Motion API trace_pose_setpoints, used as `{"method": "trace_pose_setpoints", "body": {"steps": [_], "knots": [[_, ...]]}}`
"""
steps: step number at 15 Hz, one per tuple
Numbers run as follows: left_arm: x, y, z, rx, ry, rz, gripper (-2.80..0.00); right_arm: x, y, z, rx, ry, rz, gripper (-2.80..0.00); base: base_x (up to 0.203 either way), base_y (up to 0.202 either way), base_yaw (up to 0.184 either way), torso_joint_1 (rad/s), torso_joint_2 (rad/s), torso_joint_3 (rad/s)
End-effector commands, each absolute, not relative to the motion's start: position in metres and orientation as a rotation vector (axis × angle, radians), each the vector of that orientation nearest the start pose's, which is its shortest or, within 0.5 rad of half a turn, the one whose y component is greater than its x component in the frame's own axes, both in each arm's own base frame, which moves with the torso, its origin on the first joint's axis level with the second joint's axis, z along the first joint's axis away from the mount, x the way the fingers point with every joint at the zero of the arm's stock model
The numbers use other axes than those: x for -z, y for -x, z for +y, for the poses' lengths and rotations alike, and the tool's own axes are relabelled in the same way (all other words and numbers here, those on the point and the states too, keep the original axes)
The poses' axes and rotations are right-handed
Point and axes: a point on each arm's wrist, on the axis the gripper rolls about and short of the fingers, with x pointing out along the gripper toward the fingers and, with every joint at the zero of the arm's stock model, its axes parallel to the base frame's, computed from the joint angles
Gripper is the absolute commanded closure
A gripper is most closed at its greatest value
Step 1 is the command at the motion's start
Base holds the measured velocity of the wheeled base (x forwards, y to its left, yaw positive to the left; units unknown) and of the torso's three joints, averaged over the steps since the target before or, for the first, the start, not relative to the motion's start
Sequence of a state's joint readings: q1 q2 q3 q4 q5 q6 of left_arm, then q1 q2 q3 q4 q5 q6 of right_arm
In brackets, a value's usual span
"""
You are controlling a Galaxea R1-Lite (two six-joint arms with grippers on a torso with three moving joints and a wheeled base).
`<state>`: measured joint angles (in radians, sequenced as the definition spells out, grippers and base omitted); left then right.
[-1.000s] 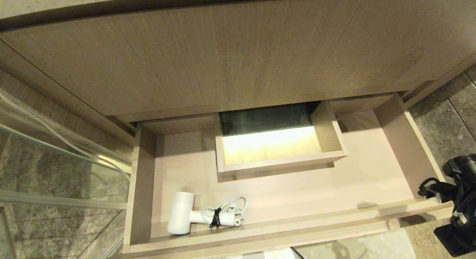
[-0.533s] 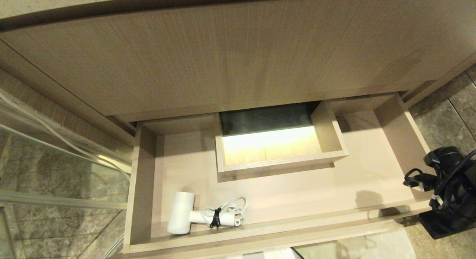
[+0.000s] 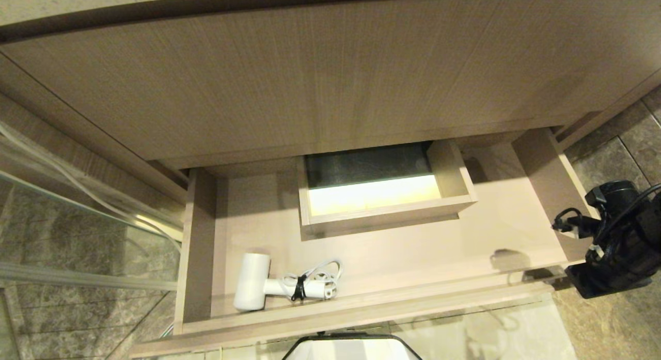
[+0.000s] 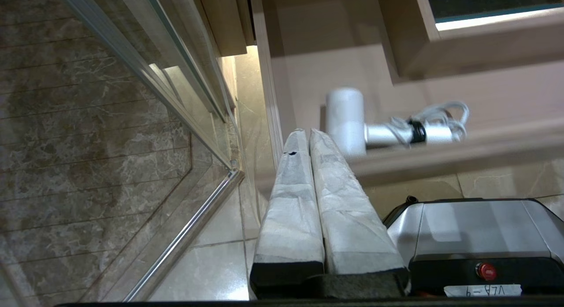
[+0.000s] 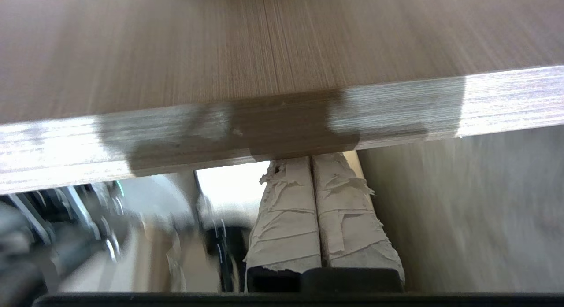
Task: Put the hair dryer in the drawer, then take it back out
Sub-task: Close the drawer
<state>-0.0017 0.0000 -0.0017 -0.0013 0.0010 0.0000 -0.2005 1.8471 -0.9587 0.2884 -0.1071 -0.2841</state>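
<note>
The white plastic hair dryer (image 3: 251, 288), with short fat barrel, straight handle and white cord coiled and tied by a dark band, lies flat on the floor of the wide shallow beige wood-grain drawer (image 3: 542, 174), in the front corner farthest from the right gripper (image 5: 312, 159) and well apart from it. The drawer stands partly open, and a smaller open-topped wooden box compartment (image 3: 454, 171) sits at its back, between dryer and gripper but farther in. The right gripper, its paper-wrapped fingers (image 5: 286, 210) pressed together and holding nothing, has its tips against the lower edge of the drawer's front panel at the end opposite the dryer; true contact is hidden behind that edge. The left gripper (image 4: 308, 131) is likewise shut and empty, parked just outside the drawer front close to the dryer's barrel, beside a glass panel with a metal frame (image 4: 189, 227) above the marble-tiled floor (image 4: 88, 122). Judged risks: pushing at one end only could skew the drawer on its runners and jam it; the closed tips may slip off the thin edge; a sharp shove could slide the dryer or let a loose cord loop catch.
</note>
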Motion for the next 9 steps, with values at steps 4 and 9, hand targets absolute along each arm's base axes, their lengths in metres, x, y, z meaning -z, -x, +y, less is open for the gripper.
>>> {"method": "trace_pose_setpoints", "body": {"steps": [4,9], "knots": [[-0.076,0.023,0.0,0.0,0.0,-0.002,0.0,-0.172,-0.318,-0.065,0.123,0.206,0.675,0.0,0.0,0.0,0.0,0.0,0.0,0.0],[-0.076,0.023,0.0,0.0,0.0,-0.002,0.0,-0.203,-0.298,-0.055,-0.001,0.239,0.511,0.0,0.0,0.0,0.0,0.0,0.0,0.0]]}}
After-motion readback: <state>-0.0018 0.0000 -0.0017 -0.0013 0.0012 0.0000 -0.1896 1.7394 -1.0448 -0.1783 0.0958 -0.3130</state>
